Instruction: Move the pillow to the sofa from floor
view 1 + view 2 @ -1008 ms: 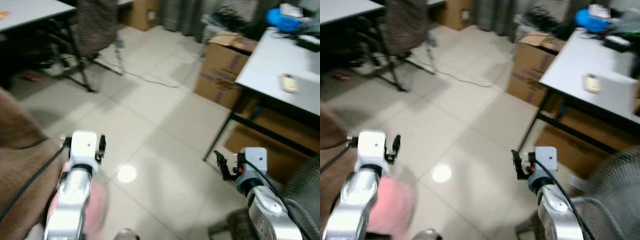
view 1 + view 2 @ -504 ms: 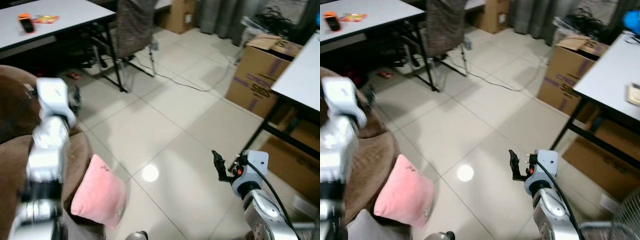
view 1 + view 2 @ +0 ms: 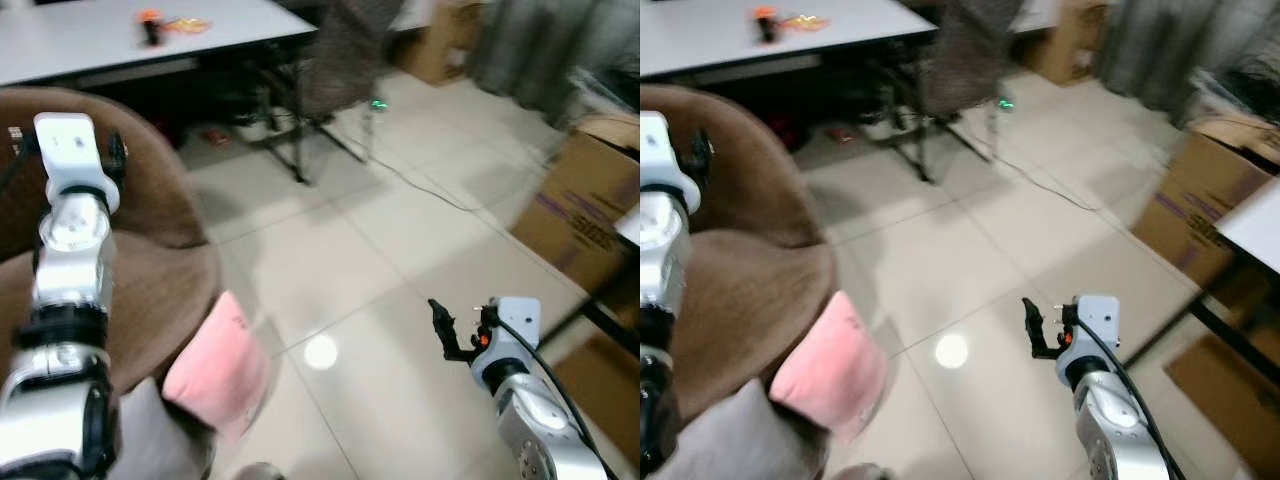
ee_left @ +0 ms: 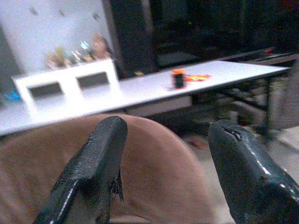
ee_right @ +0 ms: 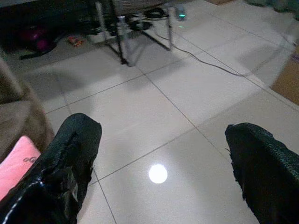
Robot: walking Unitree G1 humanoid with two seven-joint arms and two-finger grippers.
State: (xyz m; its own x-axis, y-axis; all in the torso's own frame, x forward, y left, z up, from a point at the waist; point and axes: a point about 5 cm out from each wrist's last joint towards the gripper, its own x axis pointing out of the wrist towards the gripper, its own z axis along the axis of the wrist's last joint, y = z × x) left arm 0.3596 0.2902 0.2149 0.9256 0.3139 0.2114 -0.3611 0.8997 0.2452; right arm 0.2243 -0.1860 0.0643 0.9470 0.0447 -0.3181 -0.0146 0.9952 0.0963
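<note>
A pink pillow (image 3: 215,365) leans tilted against the front of the brown sofa (image 3: 150,290), its lower end by the tiled floor; whether it touches the floor is hidden. Its corner (image 5: 14,163) also shows in the right wrist view. My left arm is raised over the sofa seat, and my left gripper (image 4: 168,126) is open and empty, pointing at the sofa's back (image 4: 140,177). My right gripper (image 3: 442,325) hangs open and empty over bare tiles, well to the right of the pillow.
A white table (image 3: 200,35) with a small orange item stands behind the sofa. A chair on metal legs (image 3: 335,70) and a floor cable (image 3: 440,190) lie ahead. A cardboard box (image 3: 590,195) is at the right. A grey cushion (image 3: 150,440) lies beside the pillow.
The whole view has swung left, so more of the sofa shows. My left arm rose from low in front of the pillow to over the sofa. The right arm held still.
</note>
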